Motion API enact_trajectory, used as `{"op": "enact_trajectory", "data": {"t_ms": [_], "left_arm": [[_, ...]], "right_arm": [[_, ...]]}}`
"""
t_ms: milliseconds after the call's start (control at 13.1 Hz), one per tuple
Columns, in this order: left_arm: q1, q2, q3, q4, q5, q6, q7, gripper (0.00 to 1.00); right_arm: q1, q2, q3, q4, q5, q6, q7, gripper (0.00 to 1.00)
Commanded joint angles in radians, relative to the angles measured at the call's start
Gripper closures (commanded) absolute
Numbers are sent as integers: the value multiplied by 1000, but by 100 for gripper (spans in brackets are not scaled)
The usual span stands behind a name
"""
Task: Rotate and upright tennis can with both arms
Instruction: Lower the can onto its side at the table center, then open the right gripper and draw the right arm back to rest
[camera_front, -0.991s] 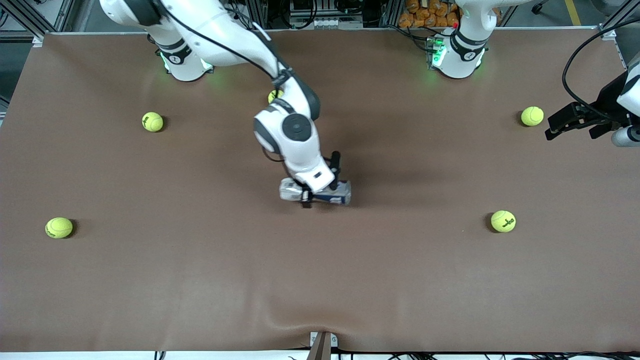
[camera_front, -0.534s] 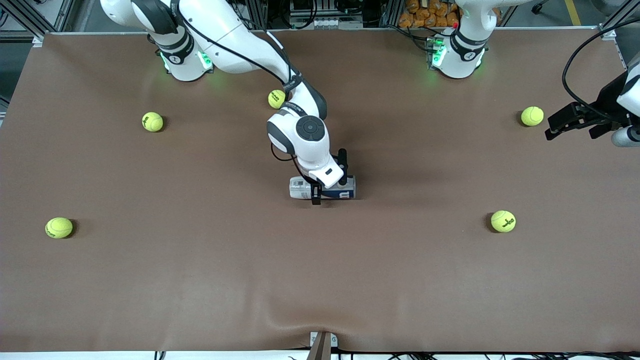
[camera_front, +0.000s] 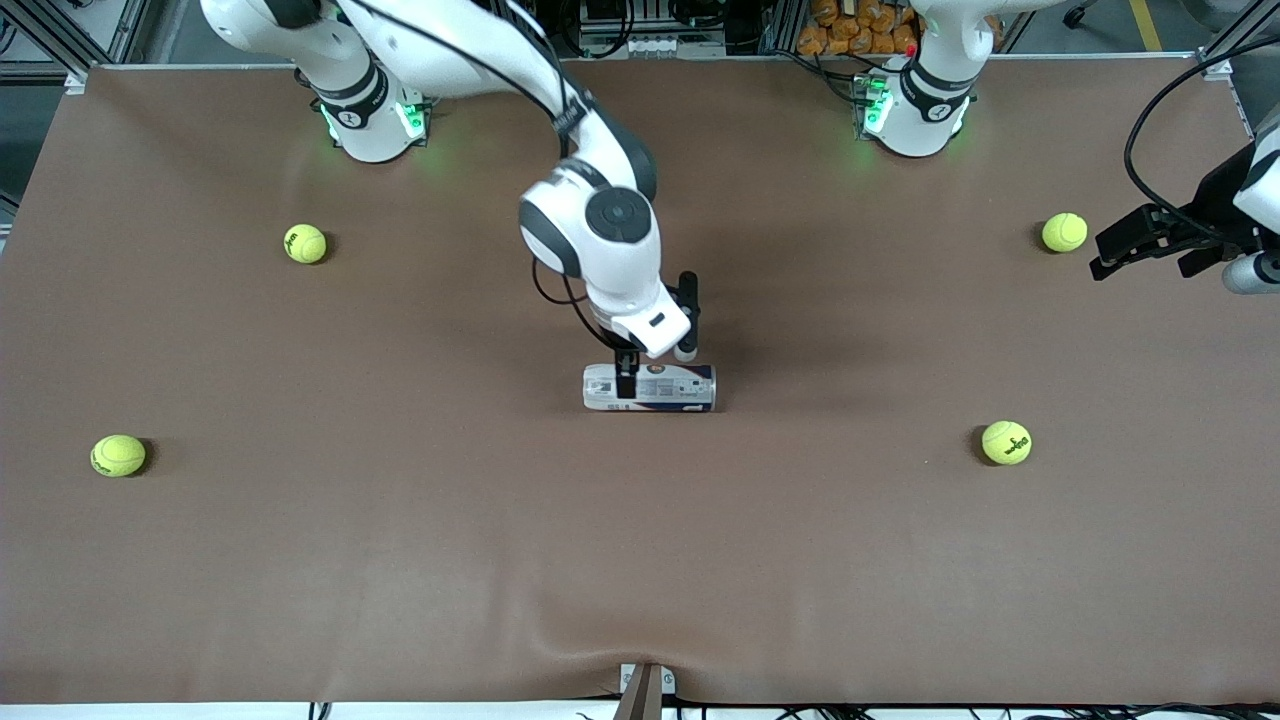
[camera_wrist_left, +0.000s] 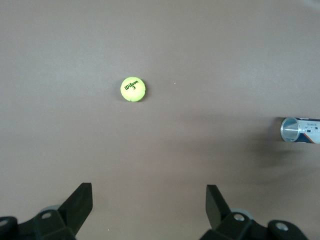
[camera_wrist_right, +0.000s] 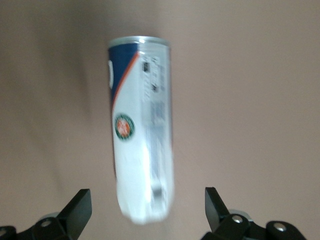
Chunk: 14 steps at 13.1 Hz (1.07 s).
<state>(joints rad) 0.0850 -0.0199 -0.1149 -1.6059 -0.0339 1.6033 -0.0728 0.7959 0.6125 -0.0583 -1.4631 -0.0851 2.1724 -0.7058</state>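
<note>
A flat brown-covered desk (camera_front: 400, 560) carries five round fuzzy yellow tennis balls, well apart: two toward the right arm's end (camera_front: 305, 243) (camera_front: 118, 455), two toward the left arm's end (camera_front: 1064, 232) (camera_front: 1006, 442), one between them under the right arm.

The tennis can (camera_front: 649, 388) lies on its side on the brown table (camera_front: 400, 560), near the middle, its long axis running from one arm's end of the table toward the other. It is a slim cylinder with a mostly white label carrying fine print, a dark-blue band at one end and a small round red-and-green emblem partway along. In the right wrist view the tennis can (camera_wrist_right: 141, 125) shows a silver rim at the blue end. In the left wrist view only the can's round silver end (camera_wrist_left: 298, 130) appears, facing the left arm's end of the table. Nothing grips it.
</note>
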Motion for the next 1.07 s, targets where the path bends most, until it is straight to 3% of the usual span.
{"op": "enact_trajectory", "data": {"t_ms": [0,457,686,991], "left_arm": [[7,-8,-14,4,19,-16,5,0],[1,-3,-14,4,23,-16,5,0],[-2,0,-22,6,25,-13,2,0],[-14,79,-29,15,-23,-14,5,0]], "right_arm": [[-114,-100,3,-39,-1,-51,-3,0],[-429,-223,5,-43,16,-207,-4,0],[-579,-295,5,-43,88,-262,-4,0],[-711,-384,5,-48,143,-413,17,0]]}}
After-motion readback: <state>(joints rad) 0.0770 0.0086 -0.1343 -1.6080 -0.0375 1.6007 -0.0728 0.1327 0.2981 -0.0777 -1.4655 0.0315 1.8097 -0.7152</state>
